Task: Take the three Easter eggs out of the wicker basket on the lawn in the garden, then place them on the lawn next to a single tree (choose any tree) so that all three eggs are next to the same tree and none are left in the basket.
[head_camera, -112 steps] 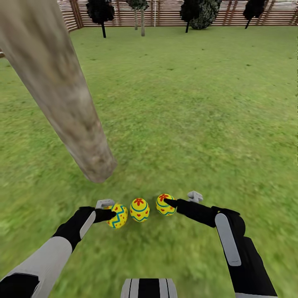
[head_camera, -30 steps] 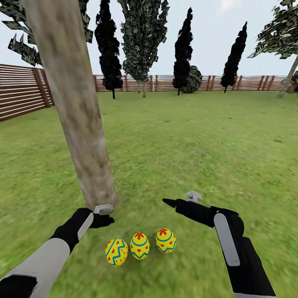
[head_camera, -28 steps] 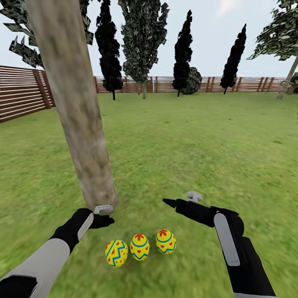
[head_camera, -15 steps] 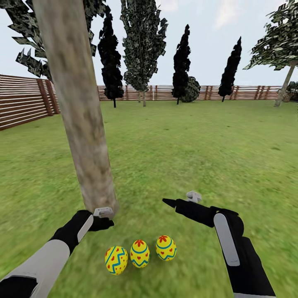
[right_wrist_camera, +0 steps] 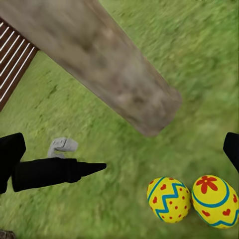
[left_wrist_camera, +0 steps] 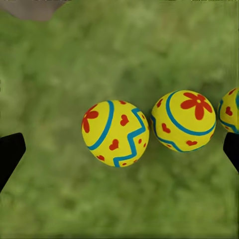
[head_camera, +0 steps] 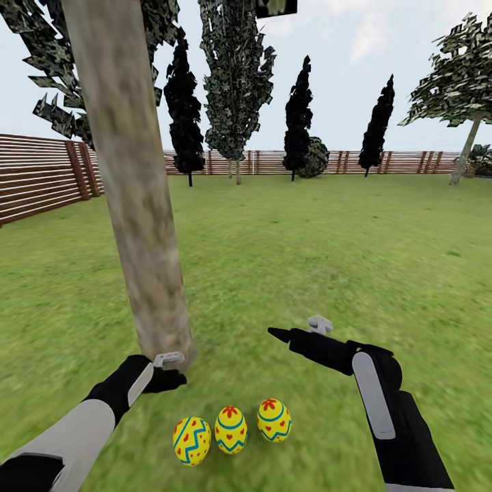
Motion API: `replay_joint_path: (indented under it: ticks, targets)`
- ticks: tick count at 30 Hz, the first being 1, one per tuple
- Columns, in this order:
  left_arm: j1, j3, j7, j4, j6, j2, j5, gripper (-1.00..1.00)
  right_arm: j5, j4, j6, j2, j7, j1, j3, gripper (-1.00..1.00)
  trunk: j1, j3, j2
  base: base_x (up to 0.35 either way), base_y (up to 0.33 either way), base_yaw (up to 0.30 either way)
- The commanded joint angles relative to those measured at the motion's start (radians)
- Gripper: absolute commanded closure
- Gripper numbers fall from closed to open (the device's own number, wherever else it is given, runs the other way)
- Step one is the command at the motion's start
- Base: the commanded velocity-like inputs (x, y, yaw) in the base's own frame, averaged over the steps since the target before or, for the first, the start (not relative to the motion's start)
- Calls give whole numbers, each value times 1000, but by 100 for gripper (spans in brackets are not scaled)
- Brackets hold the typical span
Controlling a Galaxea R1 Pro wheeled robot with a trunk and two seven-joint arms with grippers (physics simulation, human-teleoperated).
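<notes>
stretching out on every side is a broad flat lawn of mottled green grass (head_camera: 328,253), closed at the far edge by a brown horizontal-slat fence (head_camera: 41,178) with dark narrow cypress-like trees (head_camera: 298,113) before it under a pale sky. the 3 small yellow easter eggs painted with red flowers and blue bands (head_camera: 231,430) lie in a row on the grass, just beside the foot of the thick mottled grey-brown tree trunk (head_camera: 137,198).

the left gripper (head_camera: 167,372) hovers above the eggs near the trunk's base; its wrist view sets 2 eggs and the edge of a 3rd between its widely parted black fingertips (left_wrist_camera: 10,154), holding nothing. the right gripper (head_camera: 277,334) also stands wide apart and empty; its wrist view takes in the left finger, the trunk foot and 2 eggs (right_wrist_camera: 191,198).
</notes>
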Motion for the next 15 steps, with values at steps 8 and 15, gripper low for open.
replay_joint_path:
  ticks: [8, 15]
  targets:
    - [0, -7, 1, 26, -33, -6, 5, -100, 9, 0, 6, 0, 11, -1, -4, -100, -31, 24, 56, 0, 0, 0]
    - [0, -7, 1, 74, -87, -7, 6, -100, 8, 1, 6, 0, 12, -1, -4, -100, -58, 46, 105, 0, 0, 0]
